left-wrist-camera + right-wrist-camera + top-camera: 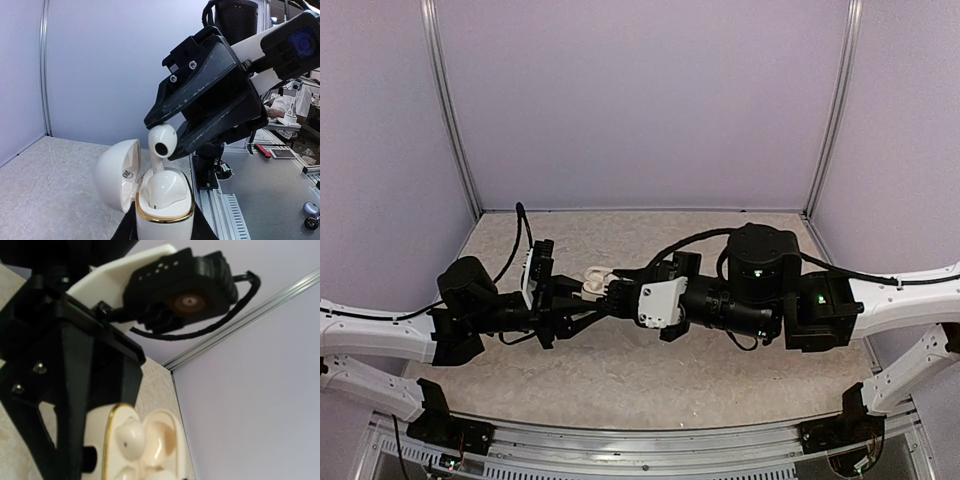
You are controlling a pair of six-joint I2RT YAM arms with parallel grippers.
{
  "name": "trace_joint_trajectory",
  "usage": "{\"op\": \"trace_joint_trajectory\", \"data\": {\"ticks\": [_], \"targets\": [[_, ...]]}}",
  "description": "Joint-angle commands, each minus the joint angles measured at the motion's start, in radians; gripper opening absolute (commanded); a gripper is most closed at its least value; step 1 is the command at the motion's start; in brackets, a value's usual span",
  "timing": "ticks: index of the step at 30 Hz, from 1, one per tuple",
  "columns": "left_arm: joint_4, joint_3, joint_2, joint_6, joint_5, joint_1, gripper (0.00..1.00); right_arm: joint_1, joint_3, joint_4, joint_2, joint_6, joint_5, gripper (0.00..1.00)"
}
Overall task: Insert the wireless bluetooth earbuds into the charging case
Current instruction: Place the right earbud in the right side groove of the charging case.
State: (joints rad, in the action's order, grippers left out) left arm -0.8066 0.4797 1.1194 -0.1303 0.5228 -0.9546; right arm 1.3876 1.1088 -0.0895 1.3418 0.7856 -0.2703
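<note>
The white charging case point(165, 222) with a gold rim stands upright between my left gripper's point(162, 227) black fingers, its lid point(117, 172) swung open to the left. One white earbud point(167, 190) sits in the case. My right gripper point(161, 139) is shut on a second white earbud point(162, 141), whose stem points down into the case's far socket. In the top view both grippers meet mid-table, the left point(582, 290) and the right point(612, 290), with the case point(595, 278) between them. The right wrist view shows the case point(106, 440) and the seated bud point(127, 437). No black earbuds are in view.
The speckled table point(650, 370) is walled by lavender panels with metal posts point(450, 110) at the back corners. A metal rail point(225, 210) runs along the table edge behind the right arm. The left wrist camera housing point(180, 295) hangs close above the left gripper.
</note>
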Motion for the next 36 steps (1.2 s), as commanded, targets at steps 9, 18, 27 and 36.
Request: {"op": "trace_joint_trajectory", "data": {"ticks": [9, 18, 27, 36], "targets": [[-0.082, 0.035, -0.024, -0.005, 0.019, -0.004, 0.00, 0.010, -0.033, 0.018, -0.033, -0.026, 0.020, 0.20], [-0.085, 0.033, -0.024, -0.004, 0.015, -0.004, 0.00, 0.010, -0.026, 0.036, -0.029, -0.032, 0.047, 0.25], [-0.085, 0.031, -0.025, 0.000, 0.010, -0.003, 0.00, 0.010, -0.020, 0.027, -0.037, -0.044, 0.030, 0.35], [-0.087, 0.028, -0.024, 0.001, 0.001, 0.002, 0.00, -0.001, 0.000, 0.000, -0.082, -0.141, 0.059, 0.46]]}}
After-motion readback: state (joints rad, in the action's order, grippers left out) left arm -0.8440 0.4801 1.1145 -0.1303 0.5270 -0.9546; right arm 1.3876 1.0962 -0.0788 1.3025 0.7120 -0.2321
